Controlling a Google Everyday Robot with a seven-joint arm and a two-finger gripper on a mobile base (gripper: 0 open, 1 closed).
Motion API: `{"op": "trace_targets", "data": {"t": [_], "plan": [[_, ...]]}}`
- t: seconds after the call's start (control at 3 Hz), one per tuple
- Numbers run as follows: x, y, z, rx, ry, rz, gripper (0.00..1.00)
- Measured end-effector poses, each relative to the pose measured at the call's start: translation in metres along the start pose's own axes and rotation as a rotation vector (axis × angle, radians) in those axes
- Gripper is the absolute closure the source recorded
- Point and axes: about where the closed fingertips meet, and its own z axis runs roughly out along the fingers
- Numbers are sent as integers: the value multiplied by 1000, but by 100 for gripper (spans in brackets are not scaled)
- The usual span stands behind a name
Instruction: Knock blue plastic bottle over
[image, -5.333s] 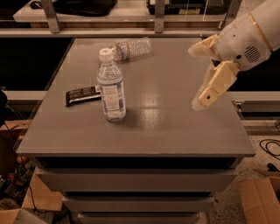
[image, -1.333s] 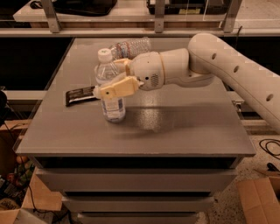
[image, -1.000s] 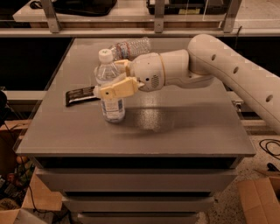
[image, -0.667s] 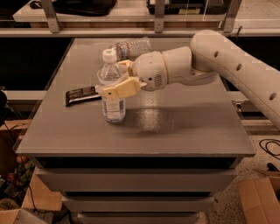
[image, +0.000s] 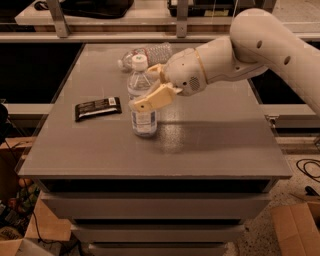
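Closed at the gripper (image: 144, 86), with one finger in front of the blue plastic bottle (image: 144, 120) and one behind it, and no tight squeeze as far as can be seen. Standing up straight there, right between them. Probably light, smooth and slippery, so likely to slide on the table (image: 215, 150) when pushed low. Better to push up high, near the white cap (image: 139, 61), for a real tip. Since a moment ago, slid sideways along with the gripper, farther from the black wrapper (image: 98, 108), yet not down.
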Motion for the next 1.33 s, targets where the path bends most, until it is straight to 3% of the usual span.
{"op": "trace_targets", "data": {"t": [0.33, 1.33], "plan": [[3, -2, -5, 12, 32, -2, 100], [5, -4, -11, 22, 48, -2, 100]]}}
